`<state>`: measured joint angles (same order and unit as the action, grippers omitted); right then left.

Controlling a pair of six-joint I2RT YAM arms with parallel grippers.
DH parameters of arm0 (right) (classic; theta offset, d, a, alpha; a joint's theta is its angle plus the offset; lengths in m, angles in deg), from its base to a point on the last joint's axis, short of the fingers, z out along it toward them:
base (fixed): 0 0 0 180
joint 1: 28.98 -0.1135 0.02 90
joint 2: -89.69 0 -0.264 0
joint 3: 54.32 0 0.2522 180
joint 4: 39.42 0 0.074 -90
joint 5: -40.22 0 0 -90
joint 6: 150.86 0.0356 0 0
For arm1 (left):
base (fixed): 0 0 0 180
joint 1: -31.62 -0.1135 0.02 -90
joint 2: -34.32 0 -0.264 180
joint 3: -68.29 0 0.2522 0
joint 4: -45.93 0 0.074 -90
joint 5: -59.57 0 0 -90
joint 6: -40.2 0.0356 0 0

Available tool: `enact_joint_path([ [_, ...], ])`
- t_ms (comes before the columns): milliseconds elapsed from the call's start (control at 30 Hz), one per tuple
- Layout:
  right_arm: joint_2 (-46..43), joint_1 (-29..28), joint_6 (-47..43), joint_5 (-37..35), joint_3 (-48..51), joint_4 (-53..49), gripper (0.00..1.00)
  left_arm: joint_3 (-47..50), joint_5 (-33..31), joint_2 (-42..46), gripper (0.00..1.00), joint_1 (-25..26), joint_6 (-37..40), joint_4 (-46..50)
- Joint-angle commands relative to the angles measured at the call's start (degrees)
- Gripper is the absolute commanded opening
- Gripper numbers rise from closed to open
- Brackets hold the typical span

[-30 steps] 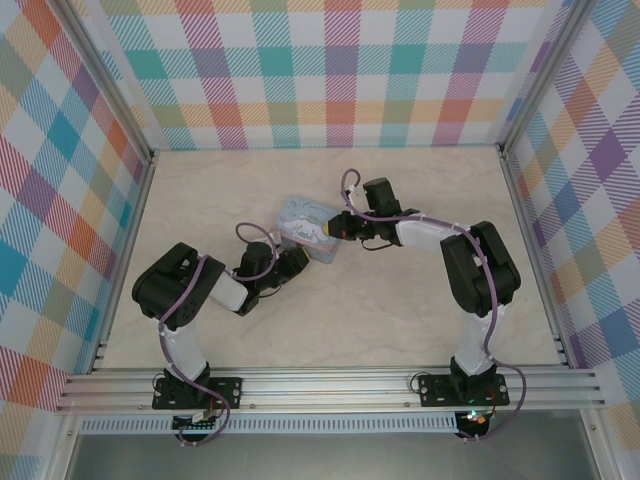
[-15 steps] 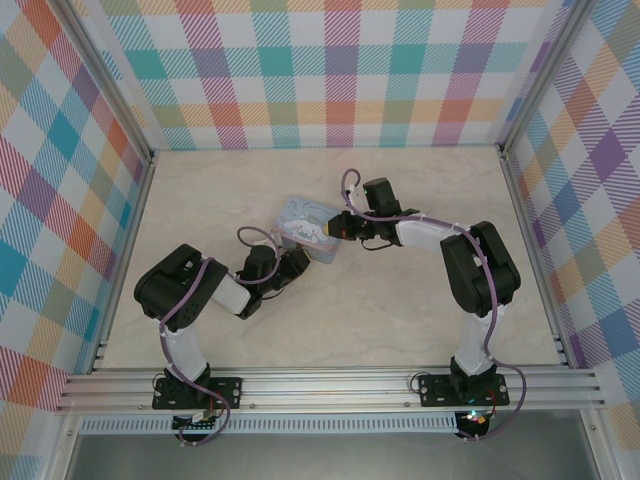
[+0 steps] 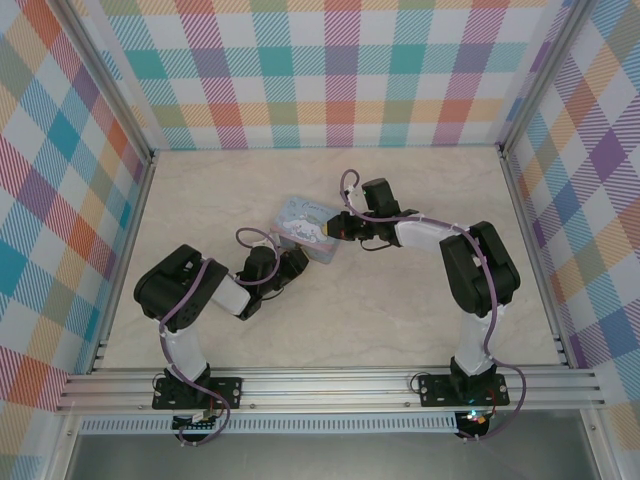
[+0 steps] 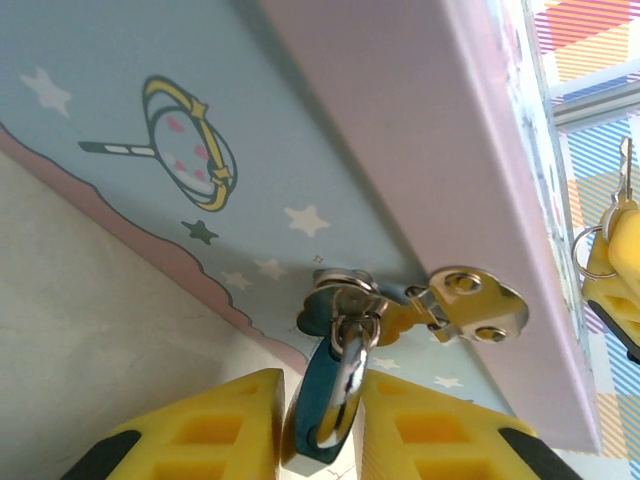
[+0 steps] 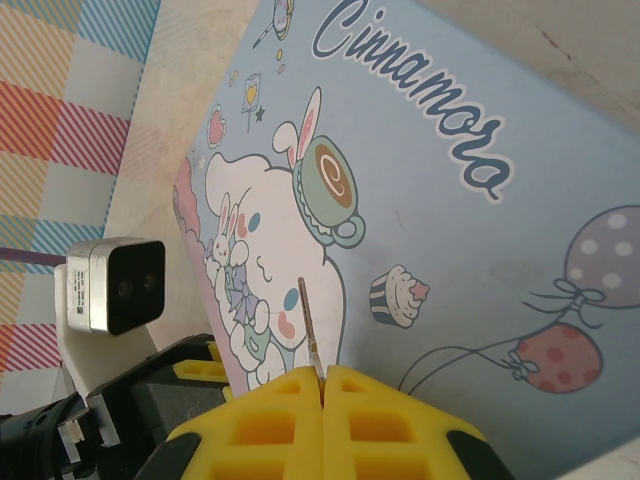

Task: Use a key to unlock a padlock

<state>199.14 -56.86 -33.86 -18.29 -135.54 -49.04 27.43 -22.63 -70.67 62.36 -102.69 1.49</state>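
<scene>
The teal-blue padlock [image 4: 312, 400] hangs by its silvery shackle [image 4: 350, 360] from the hasp [image 4: 470, 305] on the side of the pale blue cartoon tin [image 3: 305, 226]. My left gripper [image 4: 322, 378] is part open around the padlock body, one yellow finger on each side. My right gripper [image 5: 323, 372] is shut on the key [image 5: 308, 318], whose thin blade sticks out over the tin's printed lid [image 5: 430, 200]. In the left wrist view the key [image 4: 625, 172] and its ring show past the tin's far edge. In the top view the left gripper [image 3: 293, 262] is at the tin's near side and the right gripper [image 3: 340, 228] at its right end.
The tin lies mid-table on the pale marble top [image 3: 400, 310]. Plaid walls [image 3: 330, 80] close the back and both sides. A metal rail [image 3: 330, 385] runs along the near edge by the arm bases.
The left wrist and the tin have shifted very slightly. The right arm holds almost the same place with the key.
</scene>
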Motion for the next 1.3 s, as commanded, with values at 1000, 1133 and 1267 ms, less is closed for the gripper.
enact_joint_path([
  [1000, -13.4, 0.7, -1.2, 13.3, 17.8, -0.1, 0.02, -5.4, 19.6, 11.6, 0.0, 0.4, 8.4, 9.4],
  [1133, -11.3, 1.2, -1.9, 9.9, 16.7, -0.6, 0.02, -7.0, 22.5, 11.8, 0.0, 0.4, 9.3, 10.8],
  [1267, -9.4, 2.1, -3.0, 11.4, 15.3, -0.8, 0.02, -8.7, 25.2, 11.4, 0.0, 0.2, 10.1, 12.0],
])
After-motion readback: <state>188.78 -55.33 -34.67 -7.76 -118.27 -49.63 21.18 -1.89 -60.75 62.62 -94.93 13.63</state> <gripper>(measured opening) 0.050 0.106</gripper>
